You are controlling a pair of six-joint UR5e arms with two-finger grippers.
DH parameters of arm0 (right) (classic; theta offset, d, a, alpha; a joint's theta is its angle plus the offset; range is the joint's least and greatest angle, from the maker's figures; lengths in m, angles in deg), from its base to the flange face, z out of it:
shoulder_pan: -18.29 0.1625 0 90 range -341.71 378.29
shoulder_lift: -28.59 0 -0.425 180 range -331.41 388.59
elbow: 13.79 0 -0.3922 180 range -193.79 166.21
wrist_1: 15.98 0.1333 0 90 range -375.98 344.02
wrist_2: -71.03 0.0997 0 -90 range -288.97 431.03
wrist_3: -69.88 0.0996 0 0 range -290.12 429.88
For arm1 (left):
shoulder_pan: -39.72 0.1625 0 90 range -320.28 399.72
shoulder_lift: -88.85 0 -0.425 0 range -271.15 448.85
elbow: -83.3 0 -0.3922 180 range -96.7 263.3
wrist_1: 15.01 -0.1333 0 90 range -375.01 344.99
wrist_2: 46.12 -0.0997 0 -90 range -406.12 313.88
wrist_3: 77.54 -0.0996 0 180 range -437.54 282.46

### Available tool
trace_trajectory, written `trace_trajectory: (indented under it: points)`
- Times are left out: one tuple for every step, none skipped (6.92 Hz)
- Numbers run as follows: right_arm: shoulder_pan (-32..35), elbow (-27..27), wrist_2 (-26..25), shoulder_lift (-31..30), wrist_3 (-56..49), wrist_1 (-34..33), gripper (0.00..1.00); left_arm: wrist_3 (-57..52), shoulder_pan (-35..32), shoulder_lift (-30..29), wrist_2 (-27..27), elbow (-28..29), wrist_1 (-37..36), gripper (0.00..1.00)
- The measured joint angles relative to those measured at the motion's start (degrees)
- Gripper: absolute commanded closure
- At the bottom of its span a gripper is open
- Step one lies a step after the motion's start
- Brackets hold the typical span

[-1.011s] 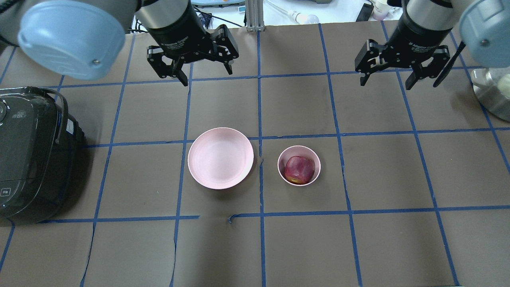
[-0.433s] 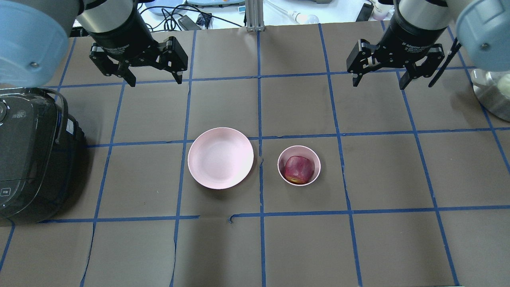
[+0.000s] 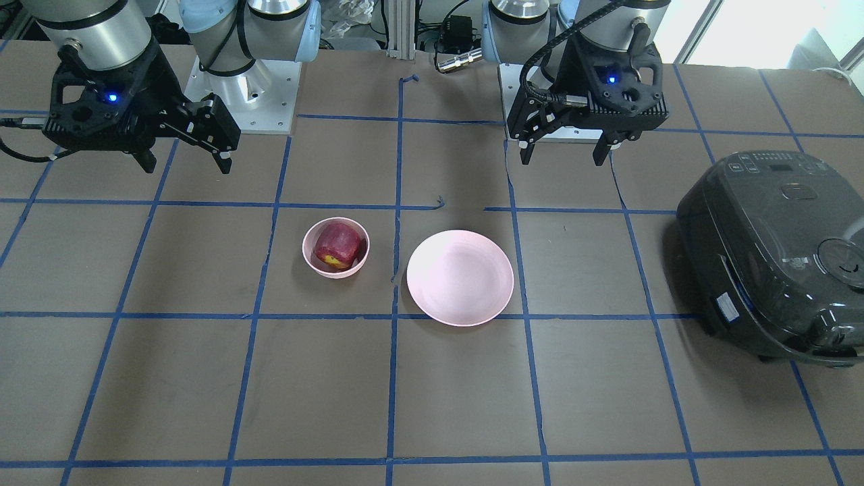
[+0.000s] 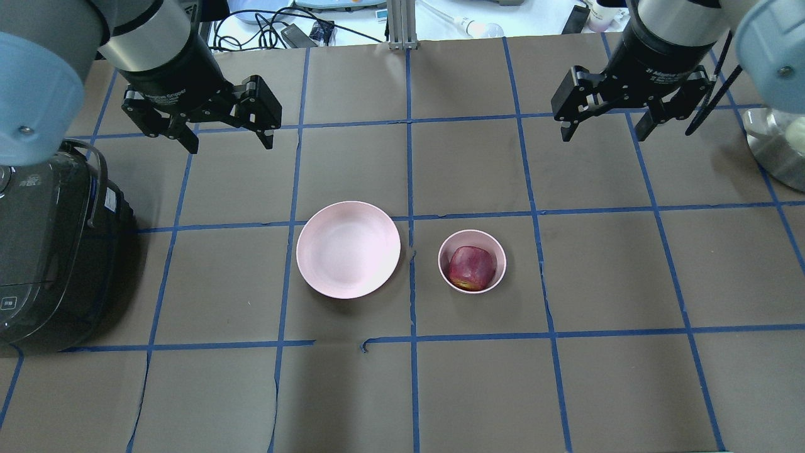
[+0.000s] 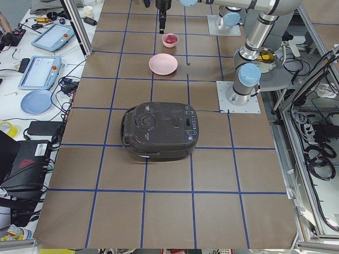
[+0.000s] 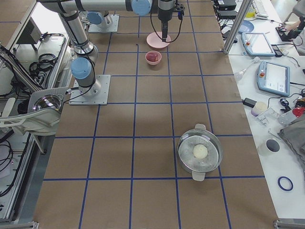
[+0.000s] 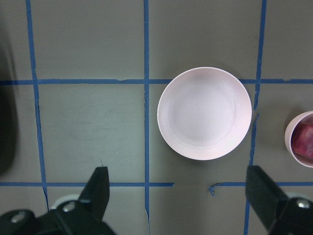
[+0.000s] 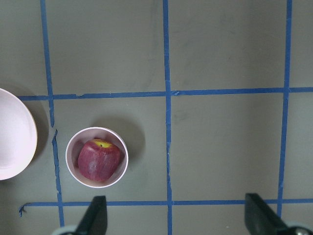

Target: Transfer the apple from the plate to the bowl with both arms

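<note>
Brown table [image 4: 478, 390]: apple [image 4: 471, 267] in bowl [image 4: 499, 250]; right end effector [image 4: 604, 134] reads "Adaptive Gripper".

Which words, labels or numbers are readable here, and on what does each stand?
"Adaptive Gripper": white print, partly readable, on the black body of the right gripper.
Similar print on the left gripper: too blurred.
Marks and sticker on the rice cooker: too small.
On the apple, bowl, plate: none.
</note>
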Motion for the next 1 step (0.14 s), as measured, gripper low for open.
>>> trace_trajectory:
  points:
    - [-0.01,-0.01,-0.06,-0.02,-0.18,0.03,0.0,-0.08,0.31,0.36,0.2,-0.36,-0.05,0.0]
